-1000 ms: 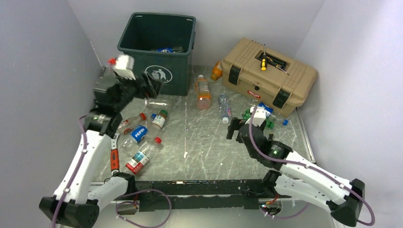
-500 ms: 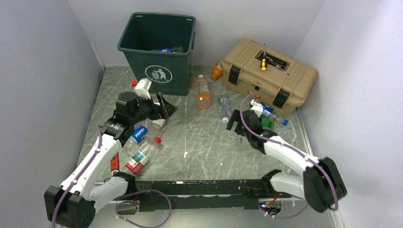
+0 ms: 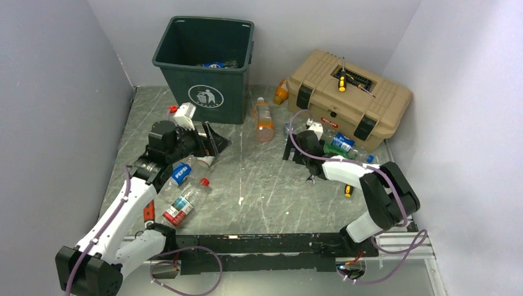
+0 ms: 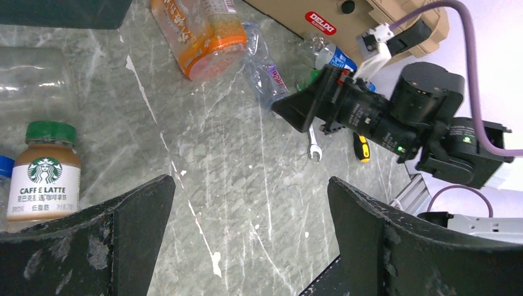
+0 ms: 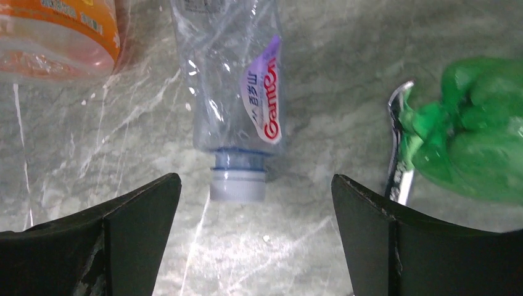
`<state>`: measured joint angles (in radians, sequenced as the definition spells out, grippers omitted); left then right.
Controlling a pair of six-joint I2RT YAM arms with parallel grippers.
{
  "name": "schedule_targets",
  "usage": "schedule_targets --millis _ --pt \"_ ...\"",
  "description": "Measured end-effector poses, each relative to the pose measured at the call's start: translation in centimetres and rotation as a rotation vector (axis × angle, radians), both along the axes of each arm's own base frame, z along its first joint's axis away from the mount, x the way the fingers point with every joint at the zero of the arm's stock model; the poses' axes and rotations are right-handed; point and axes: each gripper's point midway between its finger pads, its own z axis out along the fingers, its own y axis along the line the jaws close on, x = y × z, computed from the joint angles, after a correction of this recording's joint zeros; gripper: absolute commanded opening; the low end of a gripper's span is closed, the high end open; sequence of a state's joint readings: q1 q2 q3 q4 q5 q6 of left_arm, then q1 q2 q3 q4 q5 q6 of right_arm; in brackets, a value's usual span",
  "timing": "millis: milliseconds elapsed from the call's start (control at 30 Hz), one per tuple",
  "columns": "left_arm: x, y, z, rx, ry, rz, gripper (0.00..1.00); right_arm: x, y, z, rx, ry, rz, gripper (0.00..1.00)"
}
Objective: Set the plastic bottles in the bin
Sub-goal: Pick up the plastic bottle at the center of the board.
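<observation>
Target is the clear crushed bottle (image 5: 237, 92), lying on the table off to the right of the bin (image 3: 203, 92). My right gripper (image 5: 254, 177) hangs just over it, spread wide and holding nothing. The bottle's long axis runs straight away from the wrist, cap end nearest, centred between the fingers, so I judge a plain descent would straddle it. My left gripper (image 4: 250, 180), equally wide and empty, sits closer to the bin but farther from this bottle.

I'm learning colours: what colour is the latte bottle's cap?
Green cap on tan latte bottle; left wrist view.

One bin (image 3: 222, 102), one toolbox (image 3: 376, 102), one wrench (image 4: 314, 148)
</observation>
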<state>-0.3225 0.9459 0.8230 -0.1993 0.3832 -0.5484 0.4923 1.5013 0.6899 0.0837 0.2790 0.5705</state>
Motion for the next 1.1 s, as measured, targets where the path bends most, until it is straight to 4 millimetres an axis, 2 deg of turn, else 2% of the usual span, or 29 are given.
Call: schedule_targets --millis 167,300,400,467,800,833,933,1033,1100 --pt "-0.1 -0.2 0.1 -0.013 0.009 -0.006 1.00 1.8 0.9 -1.0 -0.023 0.013 0.013 0.89" --pt "-0.2 -0.2 0.2 -0.019 0.004 -0.007 0.99 2.1 1.0 -2.3 -0.045 0.034 0.020 0.81" --pt "-0.3 -0.2 0.5 -0.022 -0.006 -0.007 1.00 2.5 1.1 -2.4 -0.055 0.028 0.026 0.72" --pt "-0.4 -0.1 0.7 -0.024 -0.012 -0.007 0.99 2.7 1.1 -2.4 -0.061 0.027 0.027 0.64" --pt "-0.5 0.0 1.1 -0.025 -0.027 -0.003 0.99 3.0 1.5 -2.4 -0.078 0.023 0.045 0.10" --pt "-0.5 0.1 1.3 -0.024 -0.033 0.001 0.99 2.7 1.5 -2.1 -0.078 0.023 0.049 0.00" --pt "-0.6 0.3 1.7 -0.024 -0.050 0.014 1.00 1.0 1.5 -0.4 -0.078 0.014 0.067 0.00" --pt "-0.5 0.5 1.9 -0.021 -0.063 0.024 1.00 -1.5 1.8 3.4 -0.050 -0.024 0.112 0.00" --pt "-0.5 0.6 1.9 -0.009 -0.074 0.022 0.99 -3.3 2.5 6.7 -0.007 -0.065 0.174 0.00"
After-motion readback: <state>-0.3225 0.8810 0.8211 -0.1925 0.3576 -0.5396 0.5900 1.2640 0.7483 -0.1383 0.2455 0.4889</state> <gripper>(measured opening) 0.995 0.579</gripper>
